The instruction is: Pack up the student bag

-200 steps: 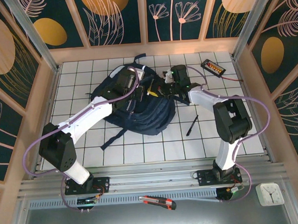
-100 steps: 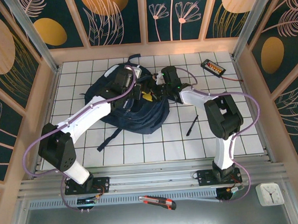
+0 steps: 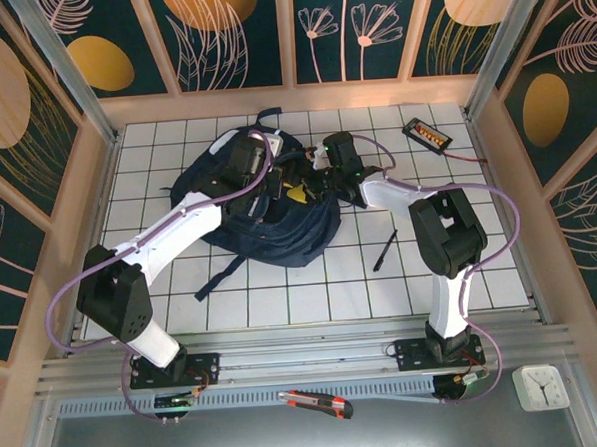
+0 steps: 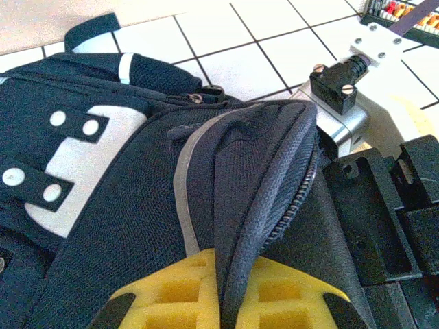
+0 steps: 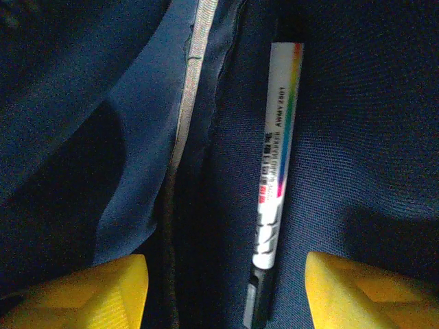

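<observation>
Marker [image 5: 274, 157], lower end dim, inside student bag [image 5: 357, 137]

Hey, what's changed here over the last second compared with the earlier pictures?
The right hand pushed left into the open student bag and opened up; a white marker now lies inside. The student bag bunched up and shifted left. The left hand stayed shut on the bag's flap, and the black pen on the table did not move.
</observation>
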Controlling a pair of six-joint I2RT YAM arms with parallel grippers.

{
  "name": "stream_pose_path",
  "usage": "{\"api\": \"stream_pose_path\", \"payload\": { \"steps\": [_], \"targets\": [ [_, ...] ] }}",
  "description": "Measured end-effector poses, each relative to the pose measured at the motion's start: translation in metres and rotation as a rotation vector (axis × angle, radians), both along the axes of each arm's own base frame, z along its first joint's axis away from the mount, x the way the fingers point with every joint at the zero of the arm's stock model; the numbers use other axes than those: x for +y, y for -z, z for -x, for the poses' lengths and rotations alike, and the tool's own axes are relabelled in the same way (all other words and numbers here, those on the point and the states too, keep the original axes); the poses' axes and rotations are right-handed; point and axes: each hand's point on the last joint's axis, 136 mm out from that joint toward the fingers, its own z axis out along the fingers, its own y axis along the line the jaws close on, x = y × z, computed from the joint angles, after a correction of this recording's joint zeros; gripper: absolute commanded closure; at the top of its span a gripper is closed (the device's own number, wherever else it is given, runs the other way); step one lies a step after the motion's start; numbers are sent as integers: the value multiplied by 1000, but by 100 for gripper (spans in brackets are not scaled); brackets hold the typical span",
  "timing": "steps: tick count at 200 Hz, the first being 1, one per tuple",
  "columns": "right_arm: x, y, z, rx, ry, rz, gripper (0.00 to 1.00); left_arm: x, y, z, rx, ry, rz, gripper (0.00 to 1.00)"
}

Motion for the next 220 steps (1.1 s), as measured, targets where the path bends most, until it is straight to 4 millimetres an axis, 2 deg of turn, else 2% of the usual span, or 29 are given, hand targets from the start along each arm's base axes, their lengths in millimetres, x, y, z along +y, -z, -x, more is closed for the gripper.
{"api": "stream_pose_path", "payload": {
  "steps": [47,104,123,148,175,220],
  "targets": [
    [-15,-8,2,-26,-3,44,37,0,-1,-2,-14,4,19,100],
    [-51,-70,-4,-153,48,14,37,4,2,-3,-11,-9,12,100],
    [-62,-80,-4,-175,61,18,37,5,2,-4,-12,-12,10,100],
    [-77,-84,0,-174,78,40,37,8,4,-5,-11,-22,3,100],
    [-105,-96,5,-194,121,80,37,9,9,-4,-9,-25,1,100],
    [-173,-122,19,-257,247,167,37,11,10,-3,-11,-43,21,100]
  ]
}}
